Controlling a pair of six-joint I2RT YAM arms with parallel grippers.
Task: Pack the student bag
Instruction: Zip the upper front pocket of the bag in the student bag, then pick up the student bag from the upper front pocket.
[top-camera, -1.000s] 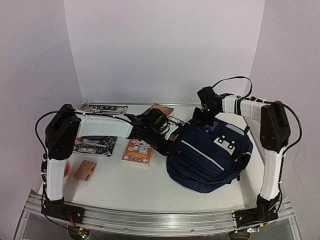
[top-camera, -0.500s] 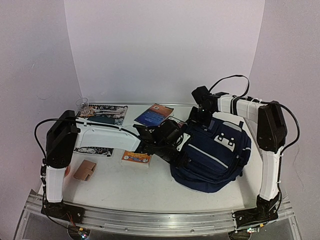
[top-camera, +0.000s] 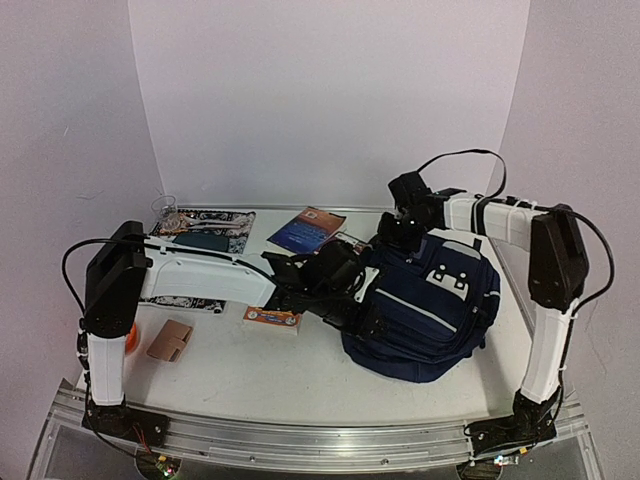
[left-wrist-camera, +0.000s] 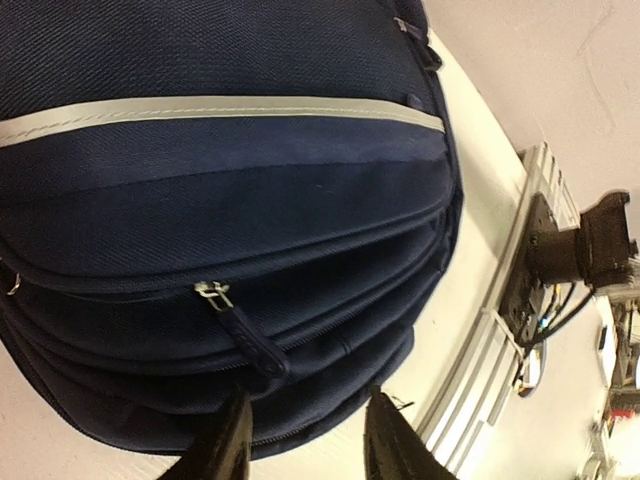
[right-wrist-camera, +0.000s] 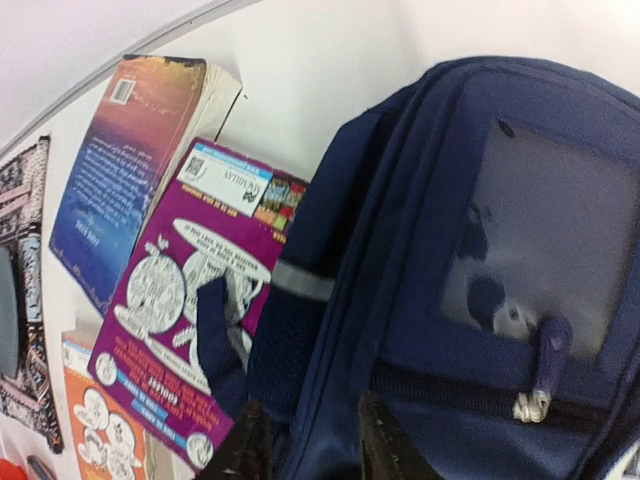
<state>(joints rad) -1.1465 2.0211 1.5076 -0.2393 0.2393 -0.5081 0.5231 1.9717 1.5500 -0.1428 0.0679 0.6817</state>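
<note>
The student bag (top-camera: 425, 305), navy with grey stripes, lies at the centre right of the table. My left gripper (top-camera: 362, 300) is at its left side. In the left wrist view its fingers (left-wrist-camera: 225, 450) stand apart around the bag's lower seam (left-wrist-camera: 300, 400), just below a zipper pull (left-wrist-camera: 240, 330); my left gripper (left-wrist-camera: 305, 440) is open. My right gripper (top-camera: 400, 236) is at the bag's far top edge. In the right wrist view my right gripper (right-wrist-camera: 312, 445) has a ridge of the bag's fabric (right-wrist-camera: 400, 300) between its fingers and is open.
A purple book (right-wrist-camera: 190, 300) lies partly under the bag, with a blue book (top-camera: 308, 228) behind it and an orange book (top-camera: 272, 316) under my left arm. A patterned mat (top-camera: 205, 222), a tan wallet (top-camera: 170, 340) and a glass (top-camera: 165, 208) are at the left. The metal rail (top-camera: 300, 440) runs along the front.
The bag has stayed in about the same place under my right gripper. My left arm has swung forward to the bag's side, covering the orange book and uncovering the blue book.
</note>
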